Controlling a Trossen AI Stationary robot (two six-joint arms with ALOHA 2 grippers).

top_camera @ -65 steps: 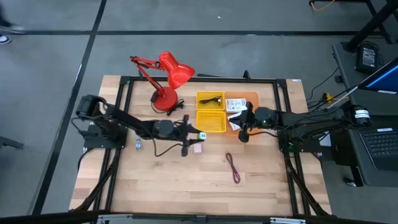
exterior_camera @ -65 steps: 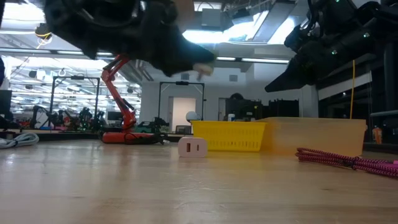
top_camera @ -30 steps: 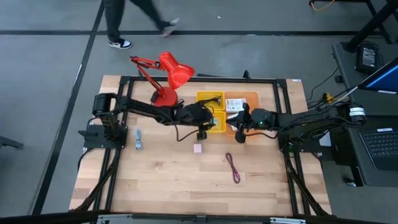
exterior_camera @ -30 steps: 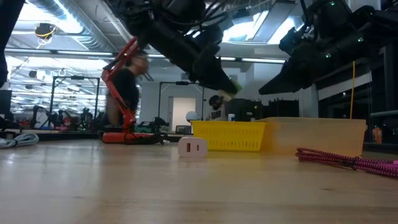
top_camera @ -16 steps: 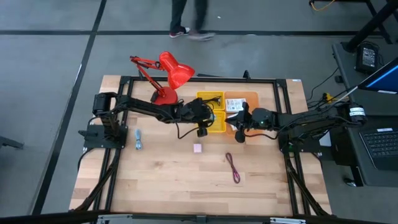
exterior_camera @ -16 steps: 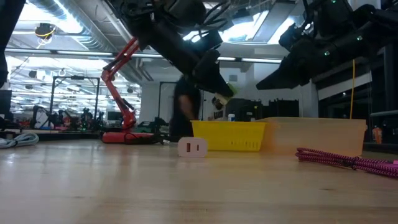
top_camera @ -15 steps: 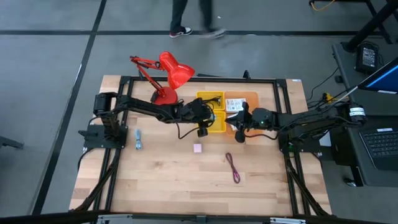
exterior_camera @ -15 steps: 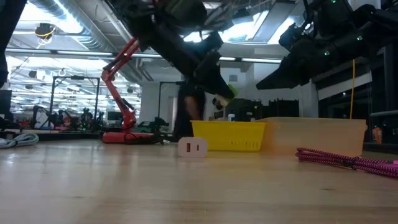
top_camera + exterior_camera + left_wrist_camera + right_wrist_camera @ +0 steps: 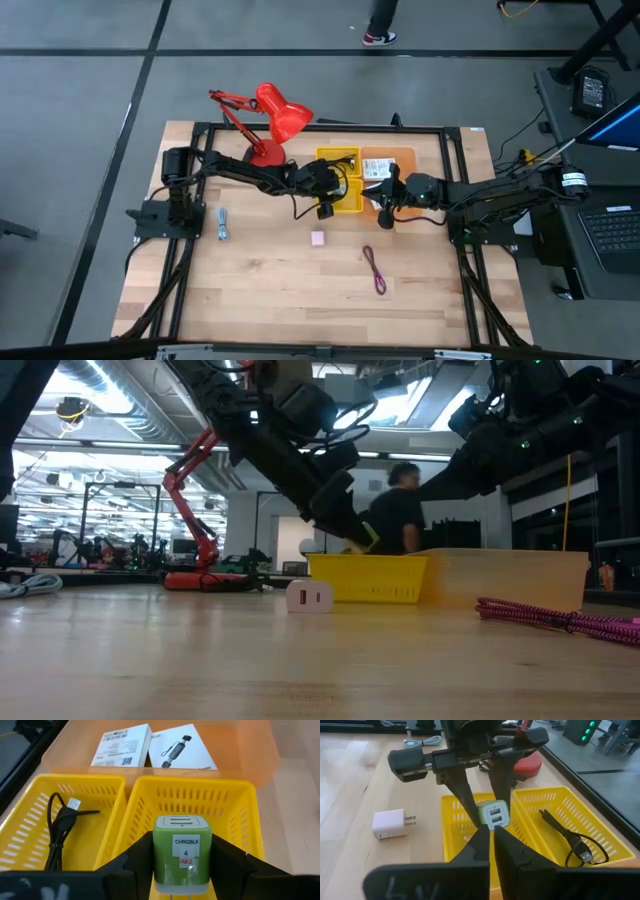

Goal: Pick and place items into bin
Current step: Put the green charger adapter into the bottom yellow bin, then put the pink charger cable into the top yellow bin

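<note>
My left gripper is shut on a small green charger block and hangs just over the nearer yellow bin. In the high view it is at the bin's middle. A black cord lies in the farther yellow bin. White packets lie flat in the orange bin. A tiny pink block and a maroon cord rest on the table. My right gripper is shut, empty, and waits over the orange bin's left edge. My left gripper pinches the green block by its two opposite side faces, one dark finger on each side. The fingers slant down from the table's left and above. The block is lifted clear, its port face toward the right arm, just above the yellow bin's rim.
A red desk lamp stands at the table's far edge, left of the bins. A pale cable lies near the left arm's base. A person passes in the room behind. Bare wood spreads across the table's near half.
My left gripper, still shut on the green block, has come down toward the nearer yellow bin and a little toward the far edge. The block now sits just above the bin's rim. A person has walked across the room behind the table.
</note>
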